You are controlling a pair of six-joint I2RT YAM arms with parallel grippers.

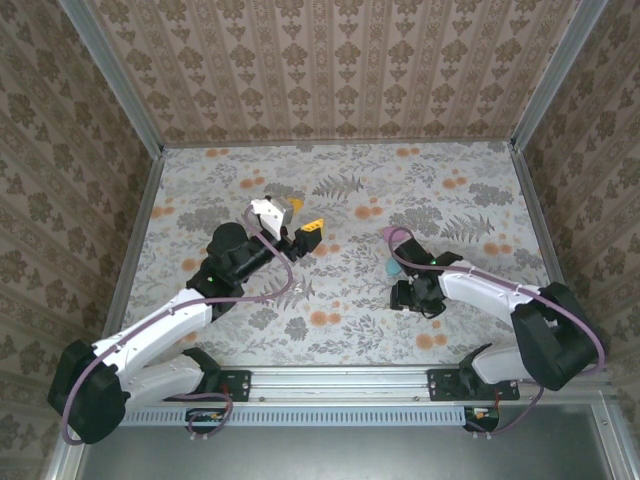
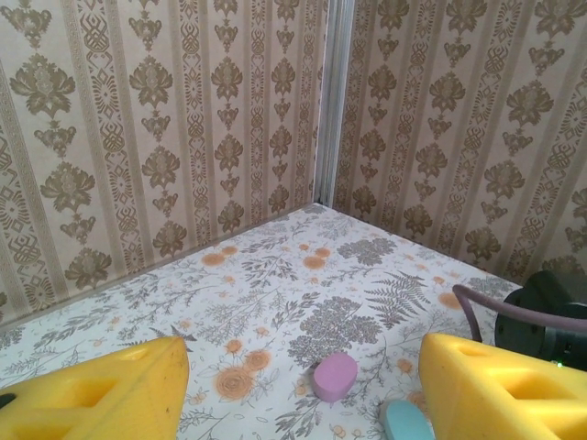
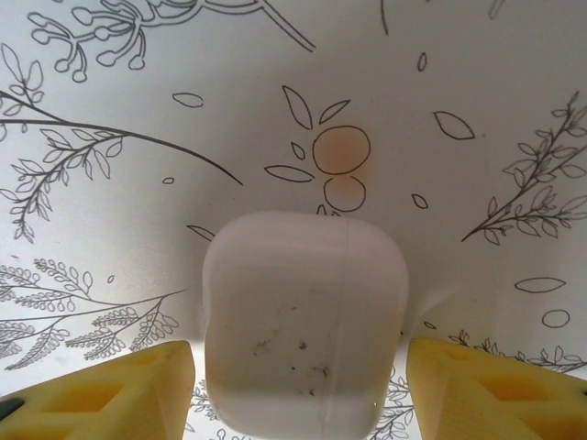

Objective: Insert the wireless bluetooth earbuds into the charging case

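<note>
Over the floral table [image 1: 330, 190] the left gripper [image 2: 304, 362] hung partly open, empty; the right gripper [image 1: 408, 297] sat low.
Its jaws flanked the shut white charging case [image 3: 303, 312], contact impossible to judge. An off-centre squeeze could squirt it sideways. The wrist camera showed its lid seam [image 3: 345, 302], covered from above by the gripper; any earbuds inside were hidden.
</note>
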